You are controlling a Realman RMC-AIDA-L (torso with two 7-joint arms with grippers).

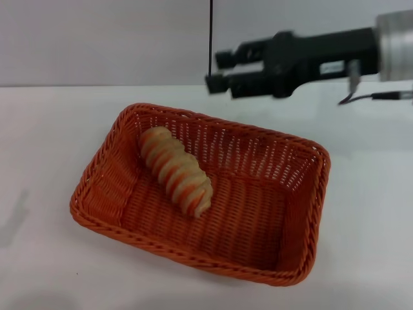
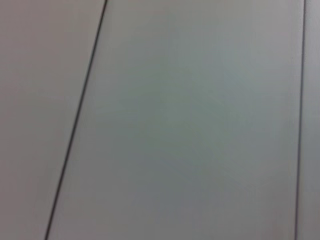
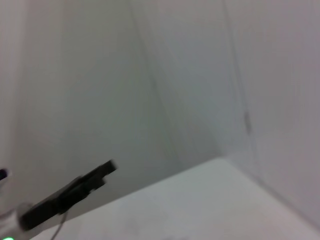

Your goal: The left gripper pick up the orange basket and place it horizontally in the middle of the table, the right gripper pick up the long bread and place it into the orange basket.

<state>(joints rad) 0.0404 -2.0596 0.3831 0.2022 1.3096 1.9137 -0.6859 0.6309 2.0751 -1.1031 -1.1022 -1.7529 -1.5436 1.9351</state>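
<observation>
Sitting on the white table, the orange basket is holding the long bread near its left end. Up behind it, the right gripper is hanging in the air, slightly open, gripping nothing.

Your right gripper hangs in the air above the far rim of the orange basket, its silver-grey arm reaching in from the right. Its two black fingers stand slightly apart, gripping nothing. Your left arm is visible only in the right wrist view.
</observation>
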